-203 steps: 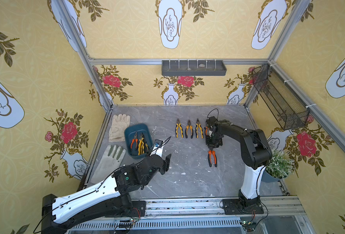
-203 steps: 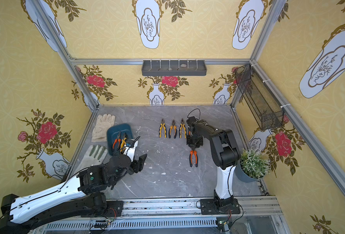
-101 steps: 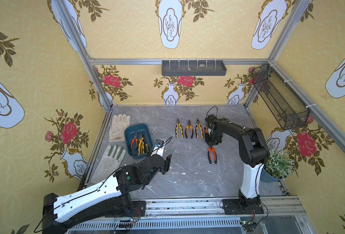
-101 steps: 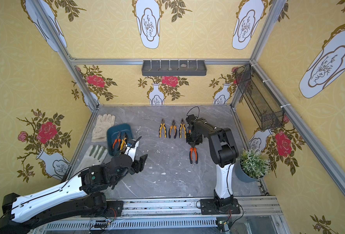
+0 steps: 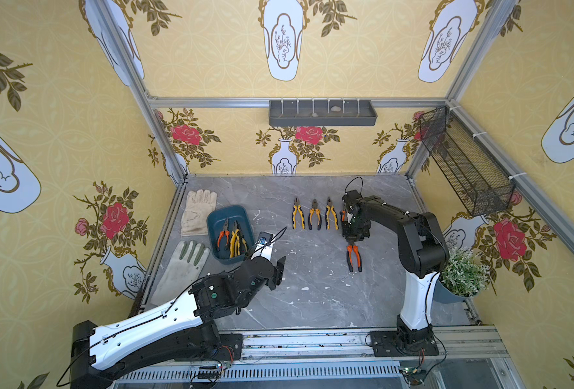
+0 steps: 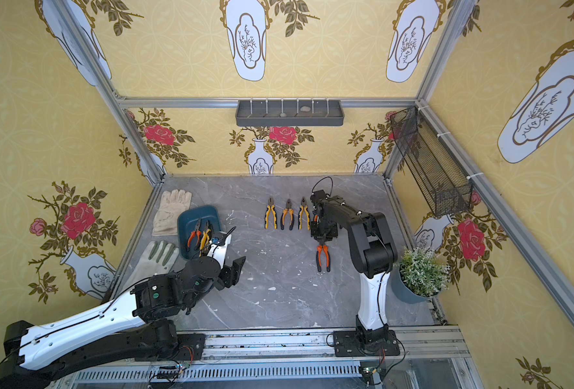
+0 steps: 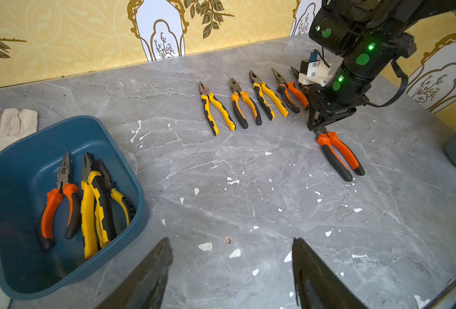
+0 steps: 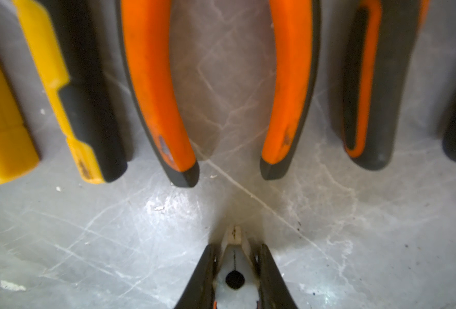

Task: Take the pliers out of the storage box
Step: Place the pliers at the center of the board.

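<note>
The teal storage box (image 5: 227,213) (image 6: 196,215) (image 7: 20,149) sits at the left and holds three pliers, one orange-handled (image 7: 58,203) and two yellow-handled (image 7: 98,208). Three yellow-handled pliers (image 5: 314,218) (image 7: 241,107) lie in a row at mid-table. Orange-handled ones (image 7: 288,96) (image 8: 152,93) lie beside them, partly hidden by the right arm. My right gripper (image 5: 353,240) (image 6: 322,239) (image 8: 236,248) is shut on the metal head of another orange-handled pliers (image 5: 353,258) (image 7: 339,152), whose handles trail toward the front. My left gripper (image 5: 272,266) (image 7: 232,242) hovers open and empty by the box's front right corner.
Two work gloves (image 5: 199,210) (image 5: 181,269) lie left of the box. A potted plant (image 5: 464,276) stands at the right edge. A grey divided tray (image 5: 322,112) hangs on the back wall. A black mesh basket (image 5: 464,165) hangs on the right wall.
My right gripper has shifted slightly toward the back wall, bringing the orange-handled pliers closer to the row. The left arm has barely moved.
</note>
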Motion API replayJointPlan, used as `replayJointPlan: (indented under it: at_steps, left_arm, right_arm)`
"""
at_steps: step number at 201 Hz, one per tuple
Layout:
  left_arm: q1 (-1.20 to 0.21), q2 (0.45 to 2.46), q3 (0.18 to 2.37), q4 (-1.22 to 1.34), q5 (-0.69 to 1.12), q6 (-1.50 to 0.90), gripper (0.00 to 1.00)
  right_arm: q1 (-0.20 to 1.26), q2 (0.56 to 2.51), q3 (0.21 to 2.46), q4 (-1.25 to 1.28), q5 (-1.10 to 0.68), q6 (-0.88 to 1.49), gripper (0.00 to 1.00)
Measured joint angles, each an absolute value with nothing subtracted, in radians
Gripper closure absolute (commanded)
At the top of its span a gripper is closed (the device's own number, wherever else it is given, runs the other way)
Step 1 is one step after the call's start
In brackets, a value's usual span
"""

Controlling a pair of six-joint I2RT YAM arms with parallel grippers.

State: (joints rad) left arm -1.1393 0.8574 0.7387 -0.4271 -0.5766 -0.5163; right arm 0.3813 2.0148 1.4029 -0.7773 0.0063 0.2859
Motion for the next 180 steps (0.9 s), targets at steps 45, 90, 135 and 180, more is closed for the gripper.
replayJointPlan:
  at_steps: [45,90,135,180]
  left_arm:
    - [-1.139,0.857,0.739,-0.427,-0.576,-0.516,0.28]
    - [-1.139,0.851,0.739,-0.432,-0.583,-0.516,0.23]
    - [-0.838,0.939,0.766,-0.549,-0.458,-0.619,0.31]
    - [-0.524,1.007,0.743,-0.552,-0.252,-0.666,0.29]
  right_arm:
    - [0.381,2.015,1.404,-0.777,0.008,0.287,0.55]
    - [0.393,1.982,1.433,-0.792,0.017,0.289,0.51]
    - [0.536,1.739,1.505,-0.812,0.143,0.314,0.45]
    - [0.66,1.631,1.469,-0.822,0.173,0.351,0.45]
